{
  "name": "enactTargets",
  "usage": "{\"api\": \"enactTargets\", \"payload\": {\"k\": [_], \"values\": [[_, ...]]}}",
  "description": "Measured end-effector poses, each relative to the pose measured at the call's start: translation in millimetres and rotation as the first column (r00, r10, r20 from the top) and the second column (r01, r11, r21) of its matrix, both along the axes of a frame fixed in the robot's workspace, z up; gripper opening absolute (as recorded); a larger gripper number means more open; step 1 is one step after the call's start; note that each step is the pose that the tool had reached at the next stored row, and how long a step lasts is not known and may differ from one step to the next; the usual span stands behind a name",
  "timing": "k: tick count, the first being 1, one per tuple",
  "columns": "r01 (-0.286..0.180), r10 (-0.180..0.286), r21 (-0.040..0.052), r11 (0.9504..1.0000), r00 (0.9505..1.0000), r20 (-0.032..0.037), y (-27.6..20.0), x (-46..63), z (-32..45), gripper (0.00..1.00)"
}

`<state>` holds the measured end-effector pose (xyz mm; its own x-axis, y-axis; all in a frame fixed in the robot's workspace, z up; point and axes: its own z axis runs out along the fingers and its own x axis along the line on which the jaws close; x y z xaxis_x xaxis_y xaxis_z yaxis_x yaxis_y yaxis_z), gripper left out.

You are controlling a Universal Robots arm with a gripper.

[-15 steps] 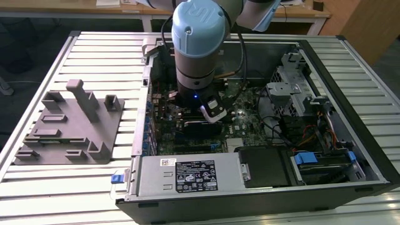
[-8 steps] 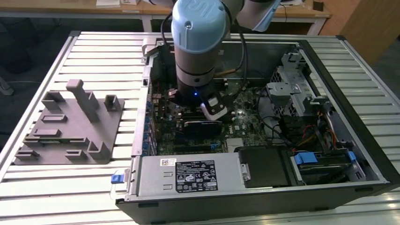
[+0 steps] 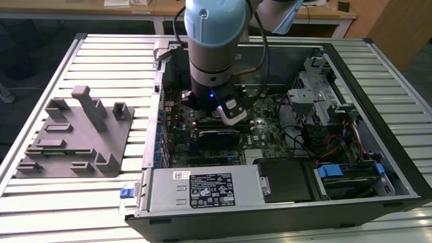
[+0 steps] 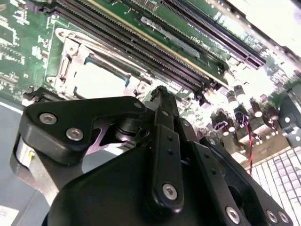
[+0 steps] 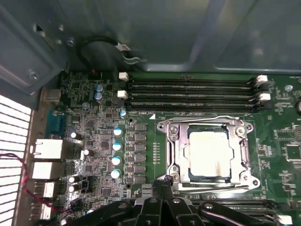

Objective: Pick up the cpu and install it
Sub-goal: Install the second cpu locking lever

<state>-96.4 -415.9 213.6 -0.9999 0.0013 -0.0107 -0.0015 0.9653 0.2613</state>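
The small flat square cpu with its pale silvery metal top [image 5: 210,155] lies seated inside the square metal-framed socket [image 5: 171,141] on the green motherboard [image 5: 141,155]; in the second wrist view the same chip [image 4: 99,80] shows pale within the socket's frame [image 4: 66,61].

The black gripper [image 5: 164,181] hangs just beside the socket's edge, apart from the cpu, and holds nothing. In the second wrist view its fingers [image 4: 162,101] meet at one narrow tip with no gap between them, so they stand drawn together.

Along the far side of the socket run long black memory slots [image 5: 188,94] with white end clips [image 5: 123,76]. On the socket's other flank stands a row of round blue-topped capacitors [image 5: 116,146] and grey square chokes [image 5: 139,150], and beyond them the silver rear ports [image 5: 47,150].

In the exterior view the pale blue robot arm [image 3: 214,45] reaches down into the open black computer case [image 3: 378,101], which rests on a slatted white table [image 3: 101,61]. Near the socket, within the case, sit a grey drive cage [image 3: 317,96] and a silver power supply box [image 3: 202,190]. A grey plastic fixture block [image 3: 74,136] stands outside the case, toward the exterior view's left.
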Motion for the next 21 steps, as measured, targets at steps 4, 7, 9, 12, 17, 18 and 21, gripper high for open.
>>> {"api": "enactTargets", "payload": {"k": [4,7,9,12,17,18,21], "values": [[0.000,0.000,-0.0051,1.0000,1.0000,0.0000,0.2,0.0,6.5,0.11],[0.000,0.000,-0.0164,0.9999,1.0000,-0.0001,0.3,0.0,6.9,0.11],[0.000,0.000,-0.0201,0.9998,1.0000,0.0000,1.1,0.0,6.9,0.11],[0.000,0.000,-0.0271,0.9996,1.0000,0.0000,3.9,1.1,6.9,0.11],[0.002,-0.002,-0.0399,0.9992,1.0000,0.0000,12.9,6.3,6.9,0.11],[0.001,-0.001,-0.0425,0.9991,1.0000,0.0000,15.5,7.1,6.9,0.11],[0.001,-0.001,-0.0522,0.9986,1.0000,0.0001,22.2,9.5,6.9,0.11]]}}
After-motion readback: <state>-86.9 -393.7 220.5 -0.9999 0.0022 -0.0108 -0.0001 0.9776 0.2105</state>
